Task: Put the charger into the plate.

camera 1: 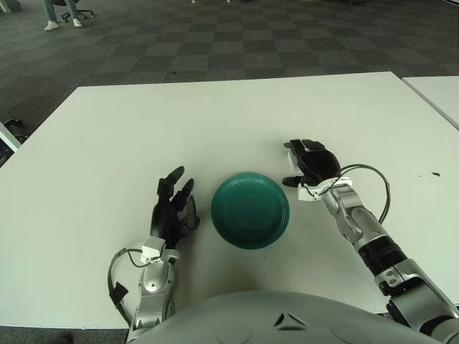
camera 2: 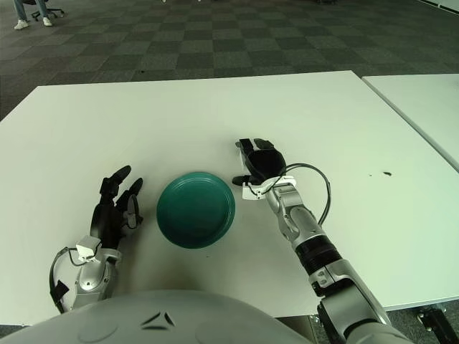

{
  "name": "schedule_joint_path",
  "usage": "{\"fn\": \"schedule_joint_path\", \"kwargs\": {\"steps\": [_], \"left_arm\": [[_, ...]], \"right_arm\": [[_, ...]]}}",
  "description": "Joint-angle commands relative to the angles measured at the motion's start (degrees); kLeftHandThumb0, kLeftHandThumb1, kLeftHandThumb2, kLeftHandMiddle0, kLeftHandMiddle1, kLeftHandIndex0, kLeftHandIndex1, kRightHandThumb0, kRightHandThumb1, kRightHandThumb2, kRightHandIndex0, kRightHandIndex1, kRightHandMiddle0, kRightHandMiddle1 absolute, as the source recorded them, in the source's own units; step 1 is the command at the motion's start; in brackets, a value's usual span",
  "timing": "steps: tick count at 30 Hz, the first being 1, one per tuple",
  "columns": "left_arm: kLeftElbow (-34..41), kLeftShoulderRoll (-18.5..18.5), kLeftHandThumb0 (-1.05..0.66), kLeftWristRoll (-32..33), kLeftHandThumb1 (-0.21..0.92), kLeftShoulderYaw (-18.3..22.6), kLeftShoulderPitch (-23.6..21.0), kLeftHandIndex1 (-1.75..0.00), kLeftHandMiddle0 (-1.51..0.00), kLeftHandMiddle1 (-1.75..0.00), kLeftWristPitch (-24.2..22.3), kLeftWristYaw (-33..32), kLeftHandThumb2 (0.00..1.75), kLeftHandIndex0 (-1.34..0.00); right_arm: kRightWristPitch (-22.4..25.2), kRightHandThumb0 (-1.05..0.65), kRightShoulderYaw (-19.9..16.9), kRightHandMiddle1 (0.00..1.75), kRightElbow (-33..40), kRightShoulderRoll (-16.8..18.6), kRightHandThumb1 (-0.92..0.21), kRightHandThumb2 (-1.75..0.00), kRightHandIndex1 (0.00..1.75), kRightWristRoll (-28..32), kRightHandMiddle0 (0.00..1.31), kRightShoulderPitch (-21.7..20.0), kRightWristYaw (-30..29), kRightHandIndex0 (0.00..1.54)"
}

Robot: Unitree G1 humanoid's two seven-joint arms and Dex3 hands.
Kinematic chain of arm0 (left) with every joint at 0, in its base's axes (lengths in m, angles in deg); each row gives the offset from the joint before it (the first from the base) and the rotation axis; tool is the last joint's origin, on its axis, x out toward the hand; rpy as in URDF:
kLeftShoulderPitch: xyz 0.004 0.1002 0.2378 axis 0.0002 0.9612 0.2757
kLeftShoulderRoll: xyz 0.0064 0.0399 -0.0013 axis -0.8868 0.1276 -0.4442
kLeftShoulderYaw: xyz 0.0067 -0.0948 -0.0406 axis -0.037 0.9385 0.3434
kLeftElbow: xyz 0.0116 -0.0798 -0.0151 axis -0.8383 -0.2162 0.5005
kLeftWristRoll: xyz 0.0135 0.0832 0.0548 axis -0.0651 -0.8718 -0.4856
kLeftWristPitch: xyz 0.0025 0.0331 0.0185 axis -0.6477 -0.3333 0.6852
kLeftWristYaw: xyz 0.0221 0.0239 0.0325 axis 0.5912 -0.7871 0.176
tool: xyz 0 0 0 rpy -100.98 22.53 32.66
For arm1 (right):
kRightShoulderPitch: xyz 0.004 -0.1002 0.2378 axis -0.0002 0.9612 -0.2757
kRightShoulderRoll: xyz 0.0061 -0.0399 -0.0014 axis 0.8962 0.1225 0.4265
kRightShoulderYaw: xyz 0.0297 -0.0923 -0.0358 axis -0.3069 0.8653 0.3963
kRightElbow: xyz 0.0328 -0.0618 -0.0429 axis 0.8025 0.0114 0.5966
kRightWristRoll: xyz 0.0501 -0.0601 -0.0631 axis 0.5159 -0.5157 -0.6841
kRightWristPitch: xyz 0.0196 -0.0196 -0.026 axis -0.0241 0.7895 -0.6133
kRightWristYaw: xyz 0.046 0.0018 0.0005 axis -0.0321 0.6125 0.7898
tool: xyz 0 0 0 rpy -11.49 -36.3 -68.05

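A white table [camera 1: 107,143] fills most of both views, seen from above and behind the robot's own grey chest at the bottom edge. Near the middle of the table sits a round dark green plate [camera 1: 250,209], shallow and upright, with nothing inside it. Just to the right of the plate, close to its upper right rim, the right hand [camera 1: 310,162] is lowered palm-down over the tabletop, its black fingers open. The charger [camera 1: 290,147] is almost wholly covered by that hand; only a small white sliver peeks out at the hand's far left edge, so its shape and whether it is lifted off the table cannot be made out. The fingers are not closed around it, though any contact itself is hidden. A thin black cable loops beside the right wrist. To the left of the plate, near but not touching it, the left hand [camera 1: 172,209] shows with fingers extended loosely and holding nothing. Beyond the table lies dark checkered carpet [camera 1: 215,36]; a second table's [camera 1: 437,93] corner is cut off at right.
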Motion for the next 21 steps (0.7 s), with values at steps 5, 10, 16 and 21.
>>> {"fn": "schedule_joint_path", "kwargs": {"steps": [5,10,16,21], "left_arm": [[-0.9,-0.1,-0.83,-0.3,0.92,-0.3,0.7,-0.84,-0.59,-0.01,-2.0,0.1,0.94,-0.07],[-0.4,0.0,-0.83,-0.4,0.92,-0.3,0.8,-0.83,-0.59,-0.01,-2.1,-0.1,0.94,-0.07],[-0.3,0.0,-0.83,-0.4,0.92,-0.3,1.0,-0.83,-0.60,-0.02,-1.7,0.0,0.94,-0.08],[-0.1,0.0,-0.83,-0.7,0.92,-0.5,1.1,-0.83,-0.59,-0.01,-1.4,0.0,0.94,-0.09]], "right_arm": [[-2.9,-0.72,1.0,0.62,-7.7,-1.8,-0.92,-0.45,0.02,2.4,0.00,-5.3,1.1,0.31],[-4.5,-0.72,2.0,0.58,-12.1,-2.6,-0.92,-0.46,0.02,3.3,0.00,-7.6,2.0,0.32],[-6.6,-0.71,3.1,0.53,-16.4,-3.2,-0.92,-0.50,0.01,4.5,0.00,-10.1,2.7,0.32],[-9.0,-0.70,4.5,0.50,-22.5,-3.5,-0.92,-0.52,0.02,5.3,0.00,-13.9,3.5,0.34]]}}
